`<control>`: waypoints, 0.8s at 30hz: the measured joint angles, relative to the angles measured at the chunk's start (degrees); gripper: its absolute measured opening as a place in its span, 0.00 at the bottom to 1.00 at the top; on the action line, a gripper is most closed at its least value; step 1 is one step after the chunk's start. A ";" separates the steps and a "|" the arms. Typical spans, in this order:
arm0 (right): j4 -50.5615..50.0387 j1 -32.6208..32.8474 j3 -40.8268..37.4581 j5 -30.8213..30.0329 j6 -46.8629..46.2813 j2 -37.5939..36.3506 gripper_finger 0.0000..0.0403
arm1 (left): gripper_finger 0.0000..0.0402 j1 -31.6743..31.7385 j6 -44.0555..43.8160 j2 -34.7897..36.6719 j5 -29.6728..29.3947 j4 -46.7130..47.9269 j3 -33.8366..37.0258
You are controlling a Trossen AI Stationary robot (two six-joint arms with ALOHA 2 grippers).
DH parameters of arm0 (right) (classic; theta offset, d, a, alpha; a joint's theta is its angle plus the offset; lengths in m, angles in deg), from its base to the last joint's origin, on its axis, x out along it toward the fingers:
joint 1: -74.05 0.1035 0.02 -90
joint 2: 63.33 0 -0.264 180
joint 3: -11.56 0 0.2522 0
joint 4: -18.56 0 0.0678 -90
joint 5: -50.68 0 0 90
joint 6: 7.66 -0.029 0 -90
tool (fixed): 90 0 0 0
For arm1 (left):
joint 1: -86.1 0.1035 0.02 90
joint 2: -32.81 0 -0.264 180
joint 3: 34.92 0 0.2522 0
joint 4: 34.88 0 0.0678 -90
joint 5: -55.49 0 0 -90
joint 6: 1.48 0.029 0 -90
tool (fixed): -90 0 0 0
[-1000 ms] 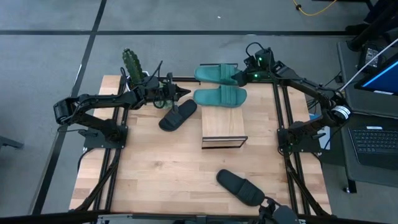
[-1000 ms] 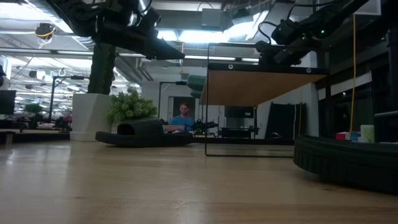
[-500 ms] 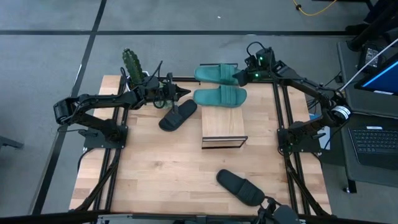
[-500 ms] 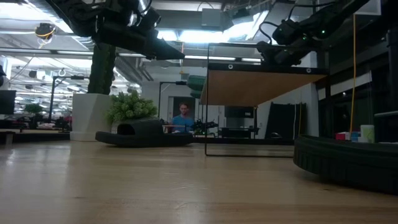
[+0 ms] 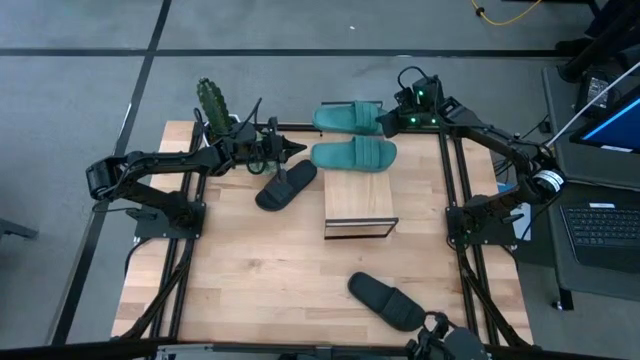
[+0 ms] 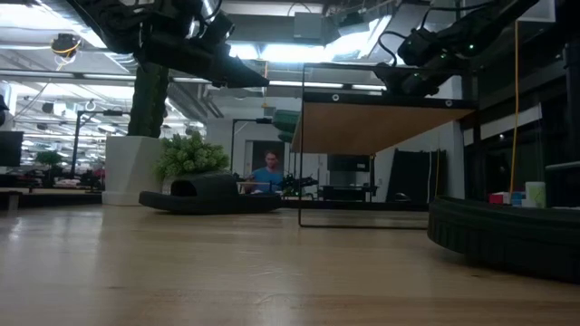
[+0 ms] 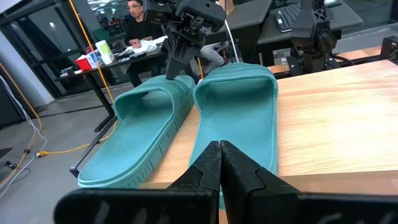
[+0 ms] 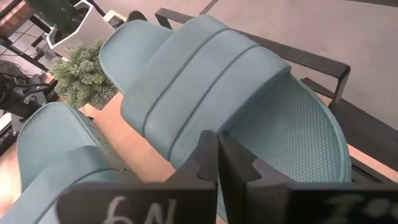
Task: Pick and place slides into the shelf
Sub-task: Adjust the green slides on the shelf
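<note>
Slides lie scattered across my table: two teal ones side by side at twelve o'clock, the far teal slide (image 5: 348,117) lying on the back end of the shelf's top and the near teal slide (image 5: 354,155) also on top of the shelf (image 5: 359,204), which stands about mid-table. My right gripper (image 5: 385,124) sits at the far teal slide's one-o'clock end, fingers shut together over its edge; from the wrist I see both pads (image 8: 205,163) pressed closed with the ribbed strap just ahead, though I cannot tell whether any rubber is pinched between them. My left gripper (image 5: 300,148) hangs at eleven o'clock, fingers closed on nothing, its tips aimed toward the teal pair. Directly beneath it lies one black slide (image 5: 286,185), tilted, beside the shelf's ten-o'clock corner. The other black slide (image 5: 386,299) rests at five o'clock, well apart from the rest. A potted plant (image 5: 212,101) stands at the table's eleven-o'clock corner, behind my left arm. A person (image 6: 266,169) sits in the room beyond
</note>
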 joint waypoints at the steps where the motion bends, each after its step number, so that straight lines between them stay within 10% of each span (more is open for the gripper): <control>1: 0.15 -0.15 0.00 0.02 0.02 -0.06 0.00 | 0.00 -0.02 0.00 0.00 0.00 0.00 0.00; 24: -3.98 -1.97 -0.04 -2.99 1.18 -3.15 0.00 | 0.00 0.00 0.00 0.00 0.00 0.13 0.00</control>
